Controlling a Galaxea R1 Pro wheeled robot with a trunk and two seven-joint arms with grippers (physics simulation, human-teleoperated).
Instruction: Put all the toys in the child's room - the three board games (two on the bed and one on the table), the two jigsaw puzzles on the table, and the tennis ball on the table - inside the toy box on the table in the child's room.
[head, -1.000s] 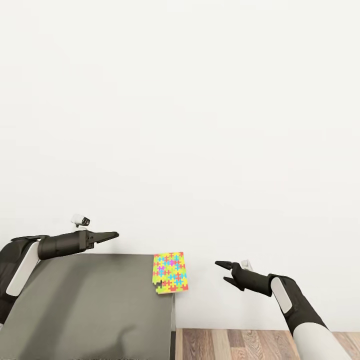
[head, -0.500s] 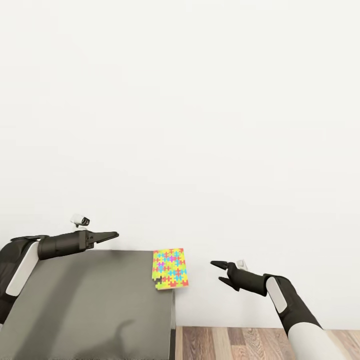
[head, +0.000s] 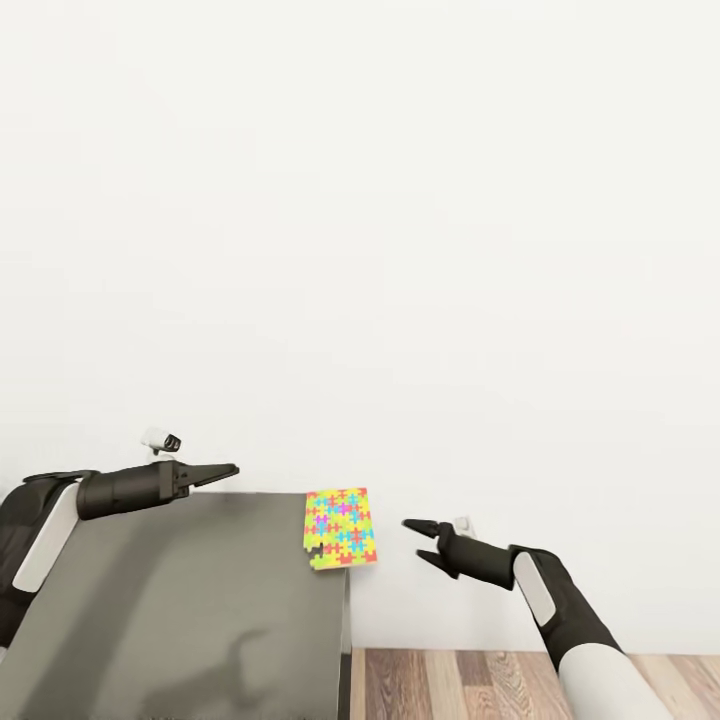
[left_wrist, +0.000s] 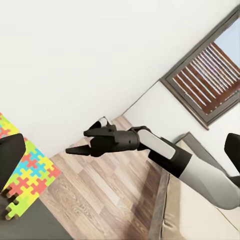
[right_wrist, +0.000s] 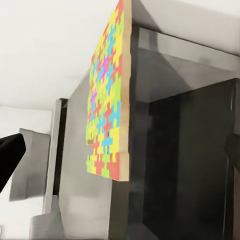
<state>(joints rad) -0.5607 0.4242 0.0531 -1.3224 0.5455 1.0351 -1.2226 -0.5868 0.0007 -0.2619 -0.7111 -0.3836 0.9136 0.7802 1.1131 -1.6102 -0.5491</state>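
One jigsaw puzzle (head: 340, 528), a flat rectangular board in yellow, pink, green and blue pieces, lies on the far right corner of the dark grey cabinet top (head: 180, 600) and overhangs its edge. My right gripper (head: 413, 540) is open in the air just right of the puzzle, pointing at it without touching. The right wrist view looks along the puzzle (right_wrist: 107, 100) from its edge, with the cabinet (right_wrist: 175, 125) beneath. My left gripper (head: 228, 469) hovers over the cabinet's far left part, its fingers wide apart. The left wrist view takes in the puzzle (left_wrist: 25, 170) and the right gripper (left_wrist: 76, 141).
A plain white wall (head: 400, 250) stands close behind the cabinet. Wood-plank floor (head: 450, 685) lies to the cabinet's right, under my right arm. In the left wrist view a grey-framed window with a slatted blind (left_wrist: 210, 80) and a beige surface (left_wrist: 175, 215) lie beyond.
My right gripper has moved left, closer to the puzzle. The cabinet and puzzle sit slightly higher in the picture, so the view has shifted. The left arm holds still.
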